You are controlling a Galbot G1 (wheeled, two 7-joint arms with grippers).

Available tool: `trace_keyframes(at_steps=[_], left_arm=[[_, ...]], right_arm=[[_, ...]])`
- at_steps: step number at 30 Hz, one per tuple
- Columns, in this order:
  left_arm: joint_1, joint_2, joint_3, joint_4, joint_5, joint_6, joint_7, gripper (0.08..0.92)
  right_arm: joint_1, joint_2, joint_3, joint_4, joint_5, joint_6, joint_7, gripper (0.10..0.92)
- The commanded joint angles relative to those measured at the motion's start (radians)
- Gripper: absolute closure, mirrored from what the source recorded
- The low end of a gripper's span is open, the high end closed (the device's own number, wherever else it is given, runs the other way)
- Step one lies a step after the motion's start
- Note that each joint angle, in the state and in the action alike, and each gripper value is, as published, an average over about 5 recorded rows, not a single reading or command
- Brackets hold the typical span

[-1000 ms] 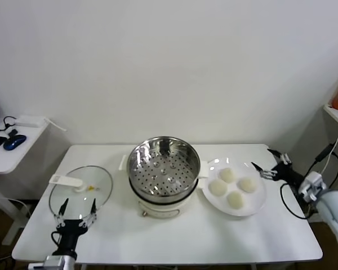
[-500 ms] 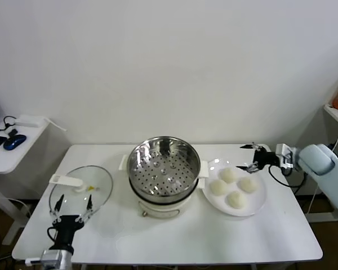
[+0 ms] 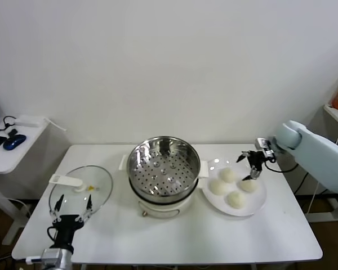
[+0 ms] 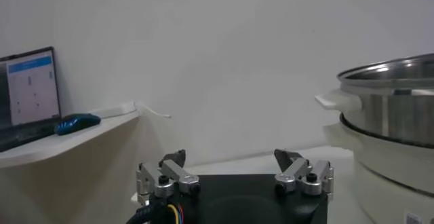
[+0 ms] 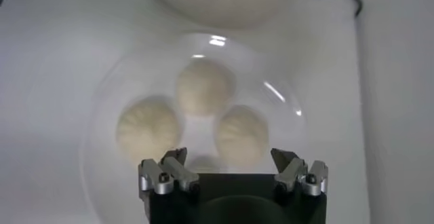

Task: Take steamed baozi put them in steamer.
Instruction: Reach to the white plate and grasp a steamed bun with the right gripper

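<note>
Four creamy-white baozi lie on a white plate (image 3: 259, 203) right of the steamer: one at the back (image 3: 227, 175), one on the left (image 3: 217, 187), one on the right (image 3: 247, 185), one at the front (image 3: 235, 199). The shiny steamer (image 3: 163, 167) with its perforated tray stands mid-table, empty. My right gripper (image 3: 247, 167) is open and hovers over the plate's back right part. In the right wrist view, my right gripper (image 5: 229, 161) spreads above three baozi (image 5: 205, 86), (image 5: 147, 127), (image 5: 242, 134). My left gripper (image 3: 73, 207) is open and empty at the front left.
A round glass lid (image 3: 81, 188) with a white handle lies left of the steamer, under my left gripper's tips. The left wrist view shows the steamer's side (image 4: 393, 110) and my left gripper (image 4: 230, 161). A side table (image 3: 11, 147) with a blue mouse stands at far left.
My right arm has come down lower over the plate's right side, gripper now pointing down. My left gripper has shifted slightly left and away from the front edge.
</note>
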Motion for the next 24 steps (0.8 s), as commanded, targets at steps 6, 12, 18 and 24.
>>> trace_keyframes(at_steps=[6, 12, 18, 24], left_arm=[[-0.011, 0.005, -0.006, -0.002, -0.009, 0.012, -0.002, 0.177], [-0.014, 0.011, -0.012, 0.002, -0.011, 0.015, -0.002, 0.177], [-0.01, 0.011, -0.014, 0.006, -0.014, 0.014, -0.002, 0.177], [-0.011, 0.009, -0.013, 0.008, -0.015, 0.014, -0.002, 0.177]], right_arm=[[0.018, 0.22, -0.035, -0.286, -0.11, 0.046, -0.015, 0.203], [-0.034, 0.259, 0.015, -0.305, -0.155, 0.045, -0.007, 0.203], [-0.066, 0.287, 0.058, -0.33, -0.193, 0.048, -0.002, 0.203], [-0.089, 0.306, 0.114, -0.358, -0.238, 0.056, 0.01, 0.203]])
